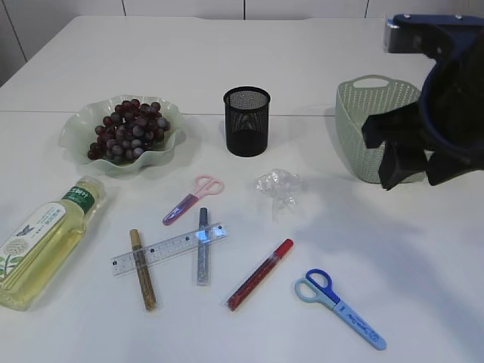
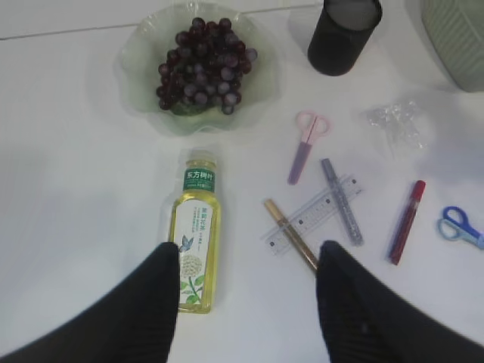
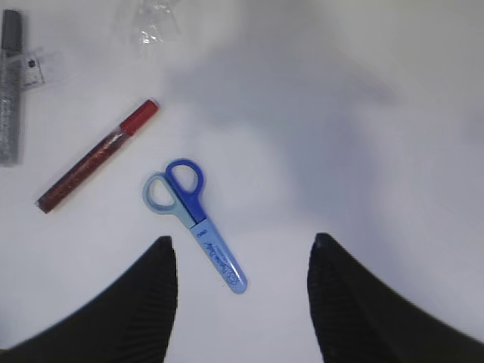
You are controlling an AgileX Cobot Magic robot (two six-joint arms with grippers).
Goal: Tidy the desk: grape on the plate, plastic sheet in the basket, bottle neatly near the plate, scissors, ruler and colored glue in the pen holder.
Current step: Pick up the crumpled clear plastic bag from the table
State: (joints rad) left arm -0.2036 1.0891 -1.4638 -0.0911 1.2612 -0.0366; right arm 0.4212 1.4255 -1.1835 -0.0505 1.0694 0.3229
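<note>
Dark grapes (image 1: 125,132) lie on the green plate (image 1: 73,140). The bottle (image 1: 41,242) lies flat at front left. The crumpled plastic sheet (image 1: 278,185), pink scissors (image 1: 195,198), blue scissors (image 1: 340,306), clear ruler (image 1: 170,248) and gold (image 1: 142,270), silver (image 1: 203,246) and red (image 1: 261,274) glue sticks lie loose on the table. My left gripper (image 2: 246,257) is open and empty above the bottle (image 2: 197,238) and ruler (image 2: 314,215). My right gripper (image 3: 238,249) is open and empty above the blue scissors (image 3: 197,223); it hangs high at the right (image 1: 386,155).
A black mesh pen holder (image 1: 246,121) stands behind the middle. A pale green basket (image 1: 363,113) stands at back right, partly hidden by my right arm. The table is white.
</note>
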